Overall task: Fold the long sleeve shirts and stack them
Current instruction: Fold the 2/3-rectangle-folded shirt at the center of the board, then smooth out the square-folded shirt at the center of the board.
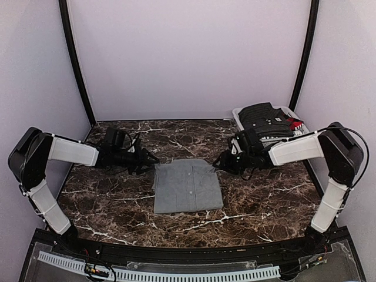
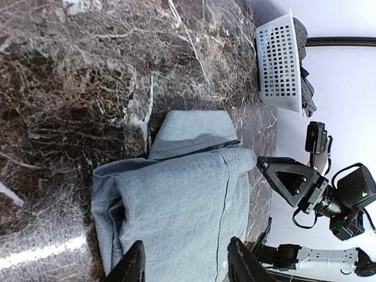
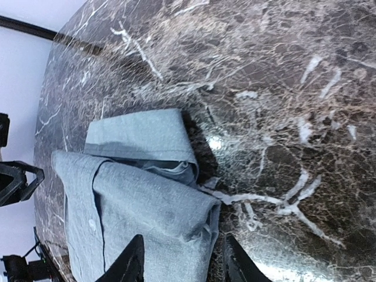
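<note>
The left fingers [image 2: 134,265] stand spread, pinching nothing, over the far left corner of the folded cloth. The right fingers [image 3: 130,264] are spread the same way at its far right corner. A white perforated basket [image 1: 288,110] heaped with dark clothes [image 1: 261,117] fills the far right corner of the dark marbled surface [image 1: 111,205]. The grey button-front shirt [image 1: 188,187] lies mid-surface, folded to a rectangle with the placket up and a flap doubled at its far edge.
</note>
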Available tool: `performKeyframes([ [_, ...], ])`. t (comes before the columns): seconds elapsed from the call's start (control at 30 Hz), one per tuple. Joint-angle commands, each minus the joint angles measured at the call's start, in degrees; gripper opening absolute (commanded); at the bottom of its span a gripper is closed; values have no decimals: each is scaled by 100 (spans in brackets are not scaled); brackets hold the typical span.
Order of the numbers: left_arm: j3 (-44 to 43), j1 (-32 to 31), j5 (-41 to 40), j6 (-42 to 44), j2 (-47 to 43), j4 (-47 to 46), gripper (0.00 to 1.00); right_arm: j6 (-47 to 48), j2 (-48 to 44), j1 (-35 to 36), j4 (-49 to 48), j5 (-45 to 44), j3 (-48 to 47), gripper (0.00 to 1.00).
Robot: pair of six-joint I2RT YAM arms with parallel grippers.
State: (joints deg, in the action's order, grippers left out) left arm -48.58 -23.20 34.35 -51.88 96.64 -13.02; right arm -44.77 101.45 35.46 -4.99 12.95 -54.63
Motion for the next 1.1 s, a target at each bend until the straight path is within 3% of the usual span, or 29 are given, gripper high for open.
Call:
performKeyframes([
  [0.0, 38, 76, -517, 223, -502, 266, 49, 369, -342, -3, 399, -529, -393, 44],
  [0.23, -124, -157, -581, 564, -717, 613, 30, 810, -379, 557, 842, -764, -882, 28],
  [0.5, -682, -819, -484, 434, -14, 500, 14, 1110, 453, 865, 875, -147, -1392, 18],
  [1.07, -1924, -612, -748, 855, 1880, 962, 11, 983, 1792, 187, 918, 191, -2127, 19],
])
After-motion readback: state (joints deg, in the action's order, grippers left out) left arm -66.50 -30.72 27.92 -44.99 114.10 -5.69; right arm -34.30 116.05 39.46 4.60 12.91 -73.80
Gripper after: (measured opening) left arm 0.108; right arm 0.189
